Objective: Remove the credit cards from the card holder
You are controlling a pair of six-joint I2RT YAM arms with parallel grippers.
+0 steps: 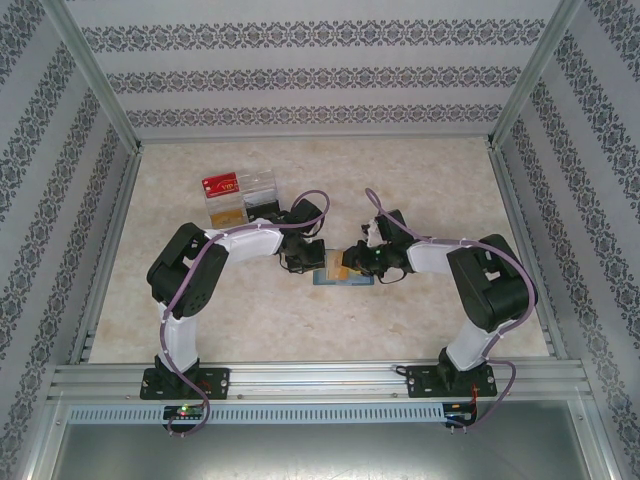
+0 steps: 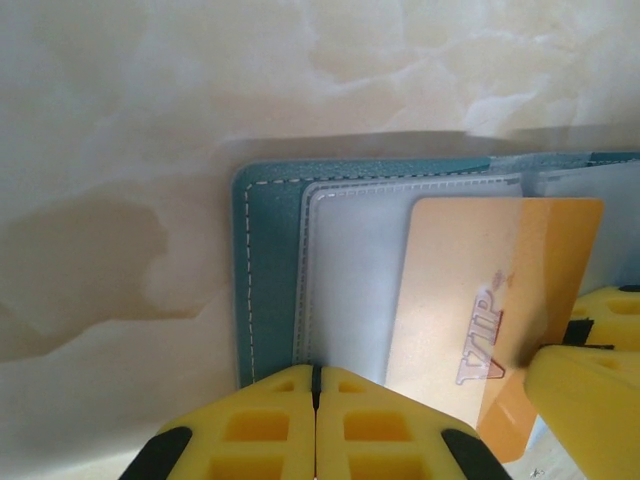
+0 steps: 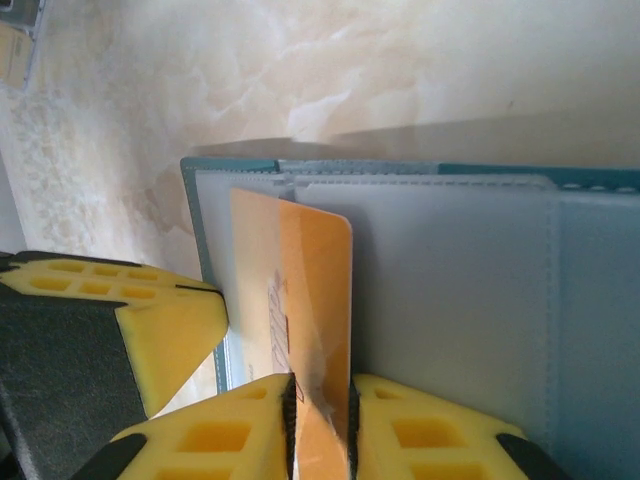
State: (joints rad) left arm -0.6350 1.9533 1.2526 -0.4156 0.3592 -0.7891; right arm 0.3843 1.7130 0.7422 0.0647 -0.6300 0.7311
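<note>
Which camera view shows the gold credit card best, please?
Left wrist: the credit card faces it, VIP lettering readable. Right wrist shows it foreshortened, pinched by the right gripper. Top external shows an orange sliver.

Card holder open, one card partly drawn out.
The blue-grey card holder [image 2: 268, 270] lies flat on the marbled table [image 2: 150, 100], frosted sleeves facing up. An orange-gold credit card [image 2: 560, 260] lettered VIP sticks halfway out of one sleeve.

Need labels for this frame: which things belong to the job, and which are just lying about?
Job: holder; gold card, partly out of it.
Lying about: clear tray; red card.
</note>
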